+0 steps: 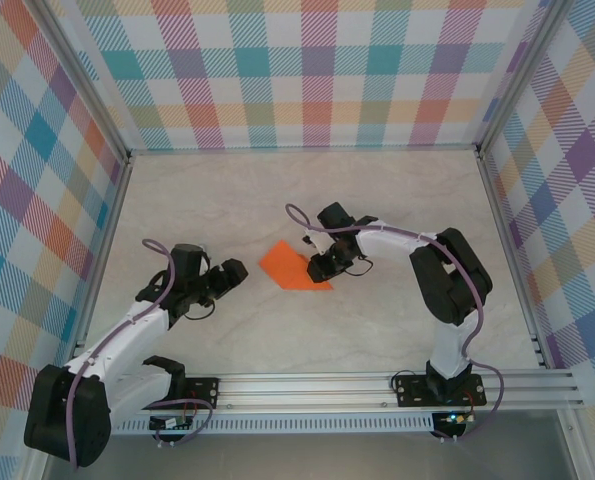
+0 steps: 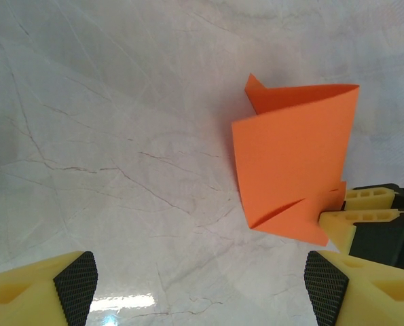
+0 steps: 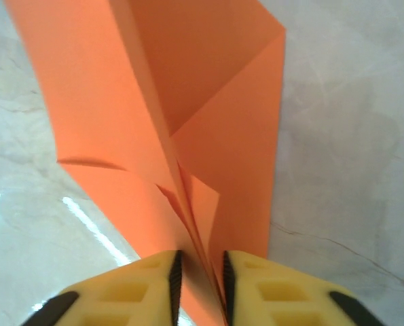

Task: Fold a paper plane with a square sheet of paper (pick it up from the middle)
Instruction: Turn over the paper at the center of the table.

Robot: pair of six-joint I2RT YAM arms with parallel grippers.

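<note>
While the left gripper (image 1: 229, 273) hangs wide open just left of the paper, likely ready to press | square sheet of paper (image 1: 291, 267), partly folded, mid-table (image 1: 397, 200) | right gripper (image 1: 322, 265) is closing on its middle fold, apparently to hold the folds together.

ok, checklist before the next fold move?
1. Right gripper shut on the orange paper at its middle fold: not yet, still closing.
2. Left gripper open, apart from the paper: ok.
3. Paper lying flat on the table: not ok, one folded flap stands up.
4. Creases pressed sharp: cannot tell.
5. Dart shape reached: not ok, only partly folded.
</note>
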